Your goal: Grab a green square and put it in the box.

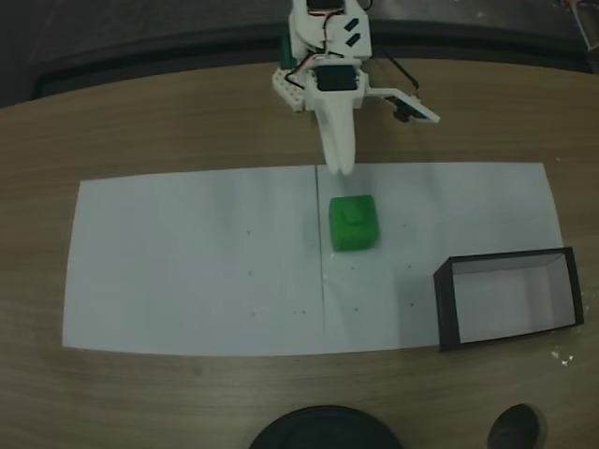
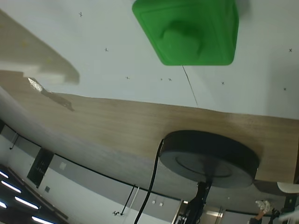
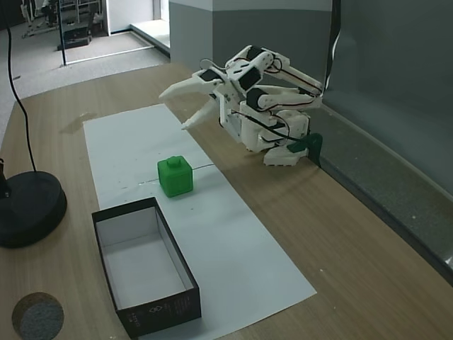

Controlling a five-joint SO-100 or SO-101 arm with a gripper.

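Observation:
The green square (image 1: 354, 223) sits on the white paper sheet (image 1: 187, 271), near its middle, knob up. It is also in the other fixed view (image 3: 175, 176) and at the top of the wrist view (image 2: 187, 30). My white gripper (image 3: 172, 111) hangs open above the paper's far edge, short of the block and not touching it, with nothing between its fingers. From above, the gripper (image 1: 339, 165) points straight at the block. One pale finger (image 2: 39, 60) shows at the left of the wrist view. The box (image 1: 510, 297), black-walled with a pale floor, stands on the paper's right end.
A black round lamp base (image 3: 28, 209) with a cable stands on the wooden table (image 1: 140, 131) beyond the paper's near edge, also in the wrist view (image 2: 210, 158). A small dark round hole in the table is near it. The arm's base (image 3: 279, 138) is clamped at the table's back edge.

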